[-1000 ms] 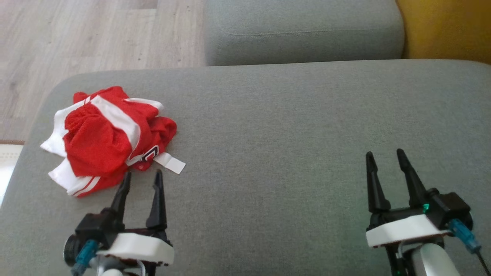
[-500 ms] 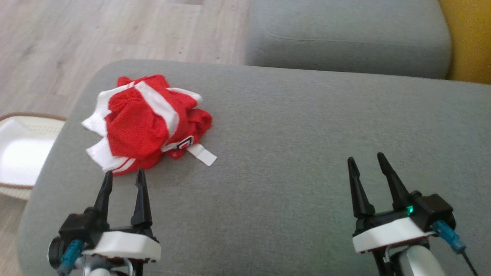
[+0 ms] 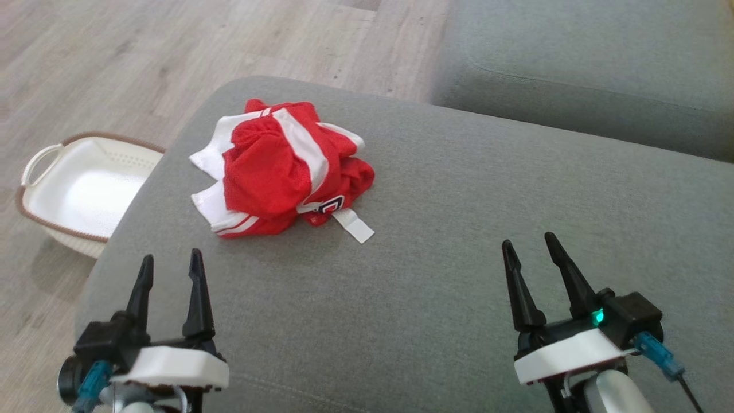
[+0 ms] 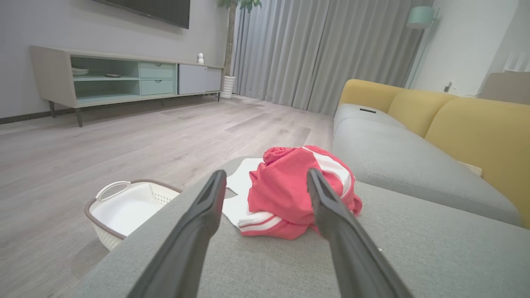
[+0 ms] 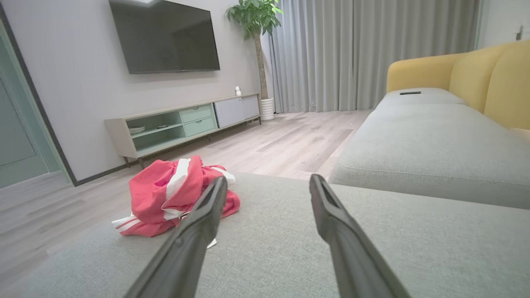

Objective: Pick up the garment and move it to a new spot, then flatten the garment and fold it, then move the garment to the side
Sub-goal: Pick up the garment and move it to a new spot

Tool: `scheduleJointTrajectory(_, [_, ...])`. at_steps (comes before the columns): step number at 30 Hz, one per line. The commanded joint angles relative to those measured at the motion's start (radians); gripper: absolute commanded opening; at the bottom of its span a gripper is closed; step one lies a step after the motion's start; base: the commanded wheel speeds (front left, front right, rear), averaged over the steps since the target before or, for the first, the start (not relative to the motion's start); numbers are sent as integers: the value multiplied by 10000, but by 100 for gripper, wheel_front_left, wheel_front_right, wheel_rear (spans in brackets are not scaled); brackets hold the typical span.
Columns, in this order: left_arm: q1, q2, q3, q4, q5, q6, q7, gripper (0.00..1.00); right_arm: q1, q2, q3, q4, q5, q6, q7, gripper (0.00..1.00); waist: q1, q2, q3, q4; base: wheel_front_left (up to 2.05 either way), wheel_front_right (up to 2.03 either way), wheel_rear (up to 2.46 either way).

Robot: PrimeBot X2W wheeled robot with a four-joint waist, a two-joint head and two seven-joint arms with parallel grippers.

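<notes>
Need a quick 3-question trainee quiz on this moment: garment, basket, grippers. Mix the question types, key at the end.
1. True or false: the left gripper is closed on the red and white garment.
2. Where does the white basket sit? A) on the floor beside the grey cushion; B) on top of the cushion; C) between the fingers of the right gripper.
3. Fill in: the garment lies nearer the ____ gripper.
Key: 1 false, both grippers are open and hold nothing; 2 A; 3 left.
</notes>
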Motion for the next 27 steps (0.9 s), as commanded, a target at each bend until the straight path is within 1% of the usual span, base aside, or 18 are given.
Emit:
scheduleJointTrajectory(1, [-284,-18,393,-366,82,-42,-78,100,-273,-72,231,-295,58,-9,-109,100,0,0,26,81,0,0,0])
scheduleJointTrajectory(5, [-306,-18,449,-374,105,-69,-78,100,-255,-72,265,-272,46,-9,-109,100,0,0,79,132,0,0,0])
scheduleJointTrajectory(10, [-379,-18,673,-287,266,-137,-78,100,-273,-72,253,-236,4,-9,-109,100,0,0,194,-31,0,0,0])
scheduleJointTrajectory(12, [-497,-18,803,-155,294,-265,-78,100,-286,-72,193,-241,-28,-9,-109,100,0,0,272,-122,0,0,0])
scheduleJointTrajectory(14, [-695,58,799,70,504,-635,-78,100,-316,-72,133,-267,-82,-9,-109,100,0,0,405,-239,0,0,0])
scheduleJointTrajectory(15, [-826,195,696,251,682,-848,-78,100,-342,-72,84,-290,-120,-9,-109,100,0,0,497,-291,0,0,0])
scheduleJointTrajectory(18, [-1499,622,417,915,1086,-1210,-78,100,-456,-72,-91,-351,-243,-9,-109,100,0,0,870,-459,0,0,0])
scheduleJointTrajectory(22, [-2946,1164,311,2028,916,-1503,25,100,-726,-72,-186,-519,-425,-9,-109,100,0,0,1531,-735,0,0,0])
scheduleJointTrajectory(23, [-3369,1343,223,2243,855,-1568,193,100,-800,-72,-203,-571,-476,-9,-109,100,0,0,1722,-805,0,0,0])
scheduleJointTrajectory(24, [-4211,1686,-33,2677,620,-1666,728,100,-937,-72,-290,-655,-565,-9,-109,100,0,0,2036,-908,0,0,0])
scheduleJointTrajectory(27, [-5437,2215,-519,3306,-82,-1721,1737,100,-1144,-72,-379,-789,-678,-9,-109,100,0,0,2486,-1072,0,0,0])
